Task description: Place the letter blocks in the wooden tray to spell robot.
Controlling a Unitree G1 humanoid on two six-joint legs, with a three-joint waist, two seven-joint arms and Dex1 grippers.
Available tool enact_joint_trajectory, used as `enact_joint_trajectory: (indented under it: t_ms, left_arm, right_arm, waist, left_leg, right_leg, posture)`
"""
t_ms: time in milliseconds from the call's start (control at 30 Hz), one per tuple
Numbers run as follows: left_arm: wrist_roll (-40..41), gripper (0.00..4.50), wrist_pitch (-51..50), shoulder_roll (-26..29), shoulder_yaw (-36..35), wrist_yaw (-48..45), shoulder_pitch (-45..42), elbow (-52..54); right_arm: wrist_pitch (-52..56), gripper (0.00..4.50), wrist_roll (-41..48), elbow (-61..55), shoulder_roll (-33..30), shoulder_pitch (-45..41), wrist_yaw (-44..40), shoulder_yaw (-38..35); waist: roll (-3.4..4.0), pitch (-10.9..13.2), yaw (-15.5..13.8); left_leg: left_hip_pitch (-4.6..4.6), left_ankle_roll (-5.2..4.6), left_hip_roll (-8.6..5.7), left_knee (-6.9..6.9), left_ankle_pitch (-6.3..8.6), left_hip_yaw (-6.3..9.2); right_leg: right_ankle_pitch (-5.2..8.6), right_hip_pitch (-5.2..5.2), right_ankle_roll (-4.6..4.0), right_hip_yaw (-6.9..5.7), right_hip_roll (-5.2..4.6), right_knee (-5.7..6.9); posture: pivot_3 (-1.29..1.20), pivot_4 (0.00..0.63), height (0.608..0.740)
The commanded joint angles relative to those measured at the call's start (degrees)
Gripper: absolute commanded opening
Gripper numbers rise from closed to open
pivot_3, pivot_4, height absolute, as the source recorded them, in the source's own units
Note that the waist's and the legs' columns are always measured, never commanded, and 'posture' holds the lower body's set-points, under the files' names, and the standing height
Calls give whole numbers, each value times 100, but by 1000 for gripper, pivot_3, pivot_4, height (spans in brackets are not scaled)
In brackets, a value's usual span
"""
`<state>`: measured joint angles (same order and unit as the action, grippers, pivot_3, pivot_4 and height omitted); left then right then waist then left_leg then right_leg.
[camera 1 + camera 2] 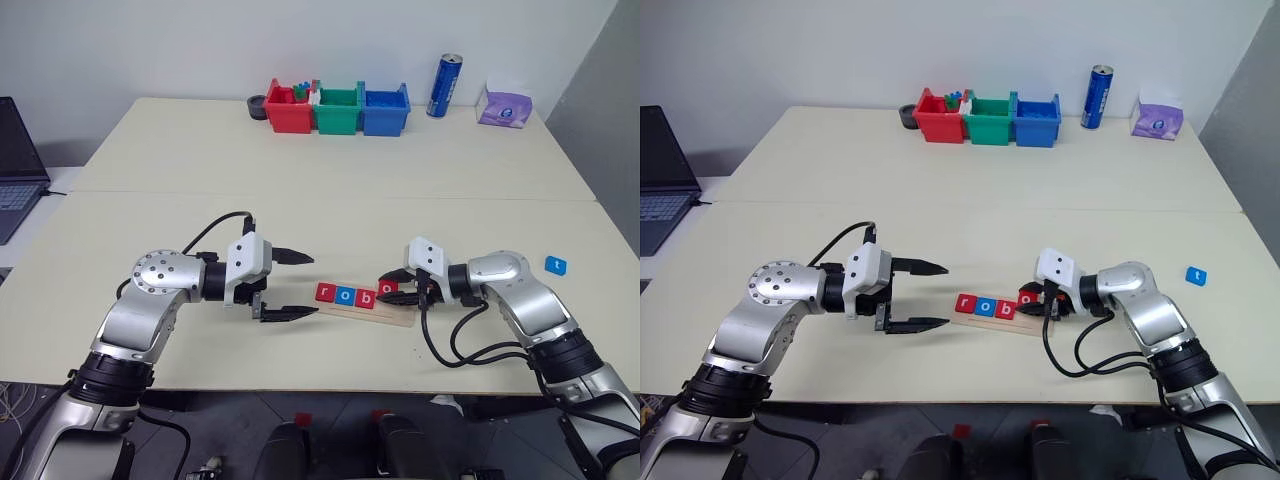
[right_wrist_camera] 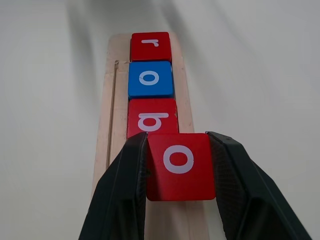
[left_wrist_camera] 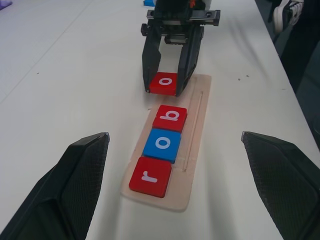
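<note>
The wooden tray [image 1: 368, 306] is a long, narrow strip of pale, matt wood with rounded corners and a fine groove running along one side; it lies flat on the smooth cream desk [image 1: 300, 180], and every place below is given from it. Three flat square tiles with rounded edges and white lowercase letters sit in a row on the tray: a glossy red "r" block [image 3: 150, 176] at the tray's left end, a blue "o" block [image 3: 162, 145] touching it, then a red "b" block [image 3: 169, 118]. Just past the "b" block, over the tray's right half, the right gripper [image 2: 180, 172] pinches a red "o" block [image 2: 180, 165] between its two black, wedge-shaped fingers, one on each side edge; the block hangs a little tilted, and whether it touches the wood I cannot tell. The left gripper [image 1: 288, 285] hovers just off the tray's left end, its tapered black fingers spread wide with nothing between them, pointing along the tray. A blue "t" block [image 1: 556, 265] lies alone on the desk well to the right of the tray. Far behind the tray, at the desk's back edge, stand three boxy plastic bins [image 1: 337, 108], red, green and blue, side by side, and a tall blue can [image 1: 444, 86] to their right.
</note>
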<state>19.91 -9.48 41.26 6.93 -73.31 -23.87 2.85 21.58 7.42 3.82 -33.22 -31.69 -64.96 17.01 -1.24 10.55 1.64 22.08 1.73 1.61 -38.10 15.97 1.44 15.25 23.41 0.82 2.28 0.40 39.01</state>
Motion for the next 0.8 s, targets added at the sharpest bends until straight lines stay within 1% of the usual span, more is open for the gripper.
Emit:
enact_joint_trajectory:
  t_ms: [33, 233, 433, 800]
  left_arm:
    - [6, 4500, 137, 2, -23, -112, -165, 52]
    - [-4, 4500, 10, -96, 28, -101, -435, 54]
    - [23, 4500, -114, -102, 32, -84, -416, 215]
    - [31, 4500, -121, -164, 77, -116, -343, 291]
  right_arm:
    - [-11, 1436, -23, -116, -93, -47, -97, 11]
    - [226, 1436, 17, -198, -39, -45, -136, 41]
    - [233, 1436, -68, -85, 39, -110, -68, 83]
    - [316, 1436, -80, -212, 108, -77, -108, 180]
  waist:
    - [0, 0, 1]
    - [0, 0, 0]
    - [0, 0, 6]
    - [0, 0, 5]
  left_leg:
    - [0, 0, 1, 0, 0, 1]
    - [0, 0, -1, 0, 0, -1]
    - [-1, 0, 1, 0, 0, -1]
    - [-1, 0, 1, 0, 0, -1]
  right_leg:
    - [0, 0, 0, 0, 1, 0]
    - [0, 0, 0, 0, 1, 1]
    - [0, 1, 0, 0, 2, 0]
    - [0, 1, 0, 1, 2, 1]
  posture:
    - [0, 150, 740]
    - [0, 150, 740]
    - [0, 150, 740]
    - [0, 150, 740]
